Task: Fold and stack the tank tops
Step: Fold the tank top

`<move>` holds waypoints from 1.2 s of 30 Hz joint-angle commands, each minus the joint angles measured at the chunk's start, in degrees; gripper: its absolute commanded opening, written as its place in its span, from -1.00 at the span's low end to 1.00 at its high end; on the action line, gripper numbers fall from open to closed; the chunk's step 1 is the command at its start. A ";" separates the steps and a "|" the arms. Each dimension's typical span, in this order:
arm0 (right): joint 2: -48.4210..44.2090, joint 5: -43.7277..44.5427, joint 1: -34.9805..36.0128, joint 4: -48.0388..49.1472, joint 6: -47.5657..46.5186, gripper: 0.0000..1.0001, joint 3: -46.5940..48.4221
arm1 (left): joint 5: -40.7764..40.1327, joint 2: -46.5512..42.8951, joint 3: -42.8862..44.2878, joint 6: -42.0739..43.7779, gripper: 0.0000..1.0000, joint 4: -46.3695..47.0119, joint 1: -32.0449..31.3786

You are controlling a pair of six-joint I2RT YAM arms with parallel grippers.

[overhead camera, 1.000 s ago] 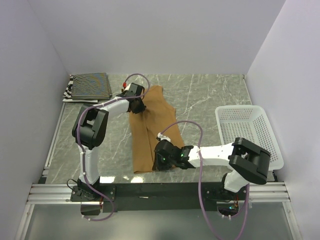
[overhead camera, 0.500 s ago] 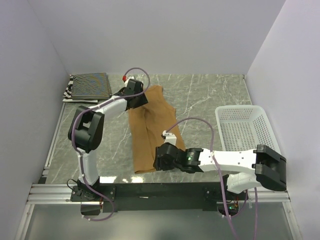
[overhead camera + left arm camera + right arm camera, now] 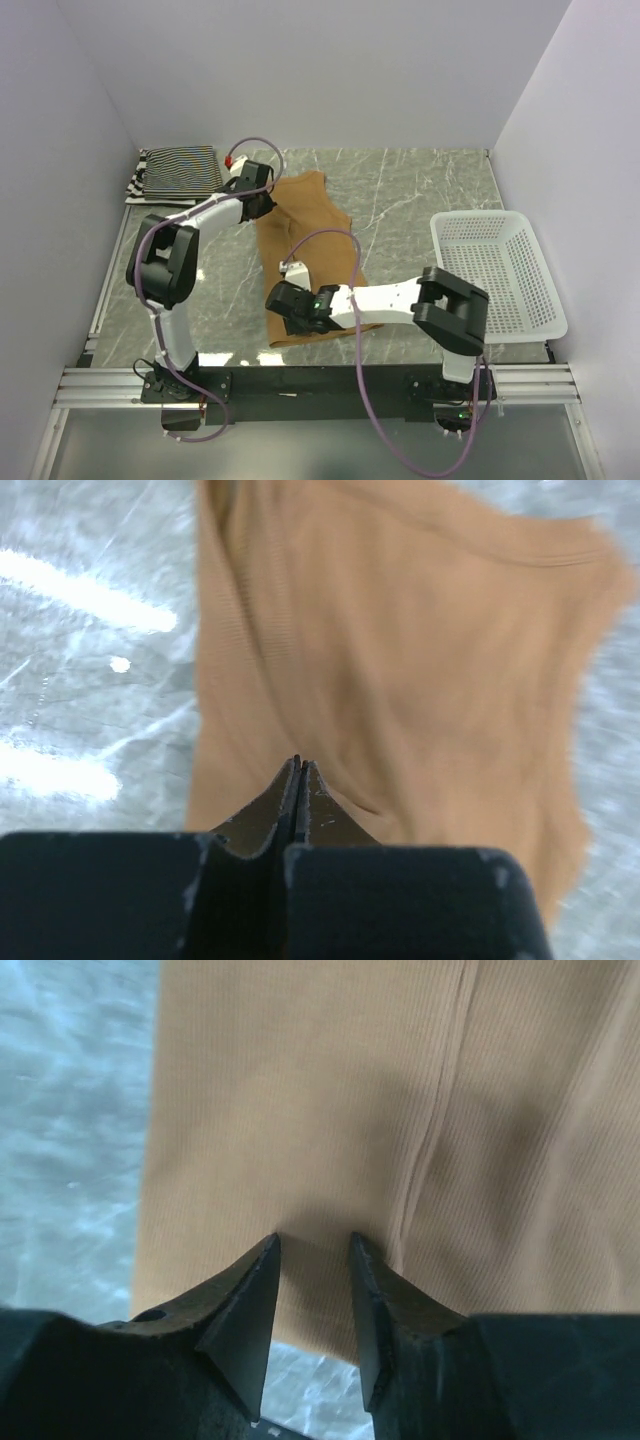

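Pressed tight together, the jaws of the left gripper (image 3: 298, 765) are fully closed, their tips raised a little above the far left part of a tan top (image 3: 400, 630). Whether any cloth is caught between them cannot be told from the wrist view. The jaws of the right gripper (image 3: 312, 1245) stand partly apart with a clear gap between them. They sit at the near left corner of the same top, with fabric showing just beyond the tips and nothing visibly pinched. Seen from above, the tan top (image 3: 305, 240) lies spread on a grey marbled table (image 3: 420, 190), roughly in the middle. It is long and narrow, running from the far side toward the arms, with a wider flap sticking out on its right side. The left gripper (image 3: 258, 197) reaches to its far left edge and the right gripper (image 3: 282, 300) reaches across to its near left edge. A seam runs lengthwise down the fabric in the right wrist view. In the far left corner of the table, well apart from the tan top, two striped tops (image 3: 182, 172) lie folded in a flat stack, with the thin-striped one uppermost. A white lattice basket (image 3: 495, 265) sits at the right edge of the table.
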 commanded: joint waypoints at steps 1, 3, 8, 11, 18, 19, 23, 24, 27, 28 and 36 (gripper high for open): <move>2.26 1.62 1.26 -1.52 -2.14 -0.17 2.69 | -1.36 2.63 -0.46 0.60 -0.99 -0.20 0.62; 3.40 0.92 2.14 -1.26 -1.18 -0.17 2.60 | -1.36 4.20 -0.81 0.78 -0.99 0.16 0.89; 6.48 -3.29 5.04 1.46 1.46 -0.18 3.91 | -0.84 8.16 0.50 2.10 -0.99 0.34 1.77; 8.67 -7.16 5.66 4.89 2.95 -0.18 5.76 | 0.30 11.23 3.91 4.38 -0.97 -0.71 2.20; 14.04 -13.49 5.57 18.57 5.95 -0.17 11.03 | 4.70 16.25 14.91 13.77 -0.64 -3.00 3.79; 14.83 -12.98 5.57 19.22 6.03 -0.16 12.00 | 6.09 16.34 16.83 14.48 -0.57 -3.27 3.79; 12.30 -10.69 4.61 23.51 4.90 -0.03 11.31 | 9.00 12.40 18.79 16.07 -0.18 -2.57 4.05; 11.16 -10.08 4.52 23.88 4.28 0.05 10.52 | 9.70 11.08 18.53 16.51 -0.12 -0.65 4.23; 5.19 -7.26 4.00 22.66 2.26 0.14 7.71 | 12.25 5.20 17.91 16.34 0.04 1.91 4.66; 2.04 -6.65 3.73 22.22 1.47 0.14 6.31 | 12.95 2.40 17.73 15.99 0.09 2.35 4.75; -15.38 -1.62 -7.32 10.10 2.17 0.18 -4.41 | 15.52 -12.38 6.41 8.17 0.05 6.31 3.53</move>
